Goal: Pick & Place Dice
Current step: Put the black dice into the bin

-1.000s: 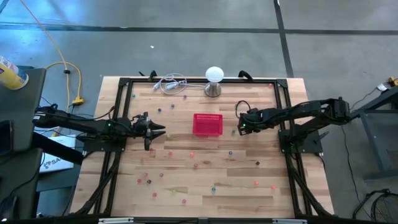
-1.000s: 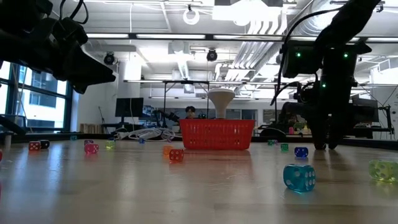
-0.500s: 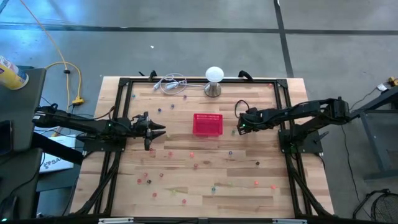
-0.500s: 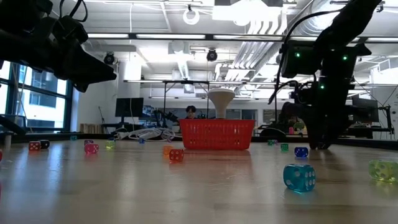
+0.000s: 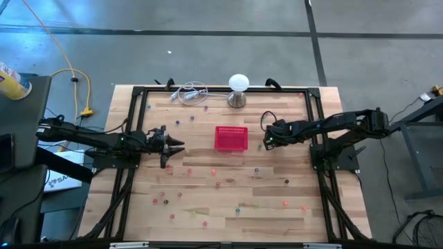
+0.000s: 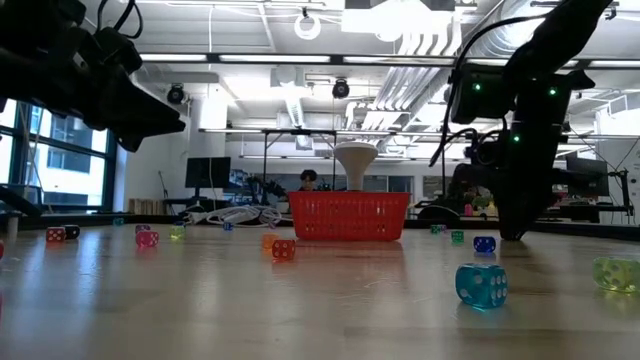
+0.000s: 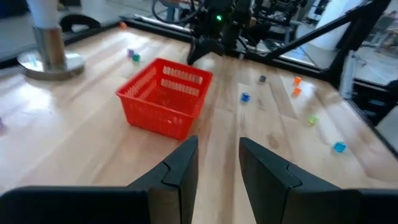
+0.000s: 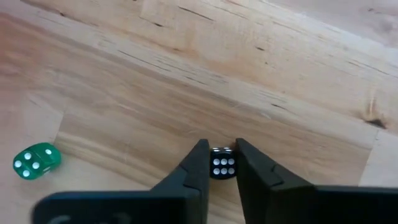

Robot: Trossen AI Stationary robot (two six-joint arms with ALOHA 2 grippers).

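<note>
Gripping a dark die [image 8: 222,165] between its jaws, the right gripper [image 8: 219,163] presses down on the bench [image 5: 228,200] just right of the red basket [image 5: 231,138]; a green die [image 8: 37,160] lies nearby. Other dice [image 6: 481,285] scatter across the wood. Left of the basket, the left gripper [image 7: 216,163] hovers, jaws parted and empty.

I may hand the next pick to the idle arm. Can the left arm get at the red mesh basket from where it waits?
Probably yes. The left hand hangs above the table and faces the red mesh basket, with only bare table between them. The right hand, shut on a dark die, works beyond the basket's far side.
</note>
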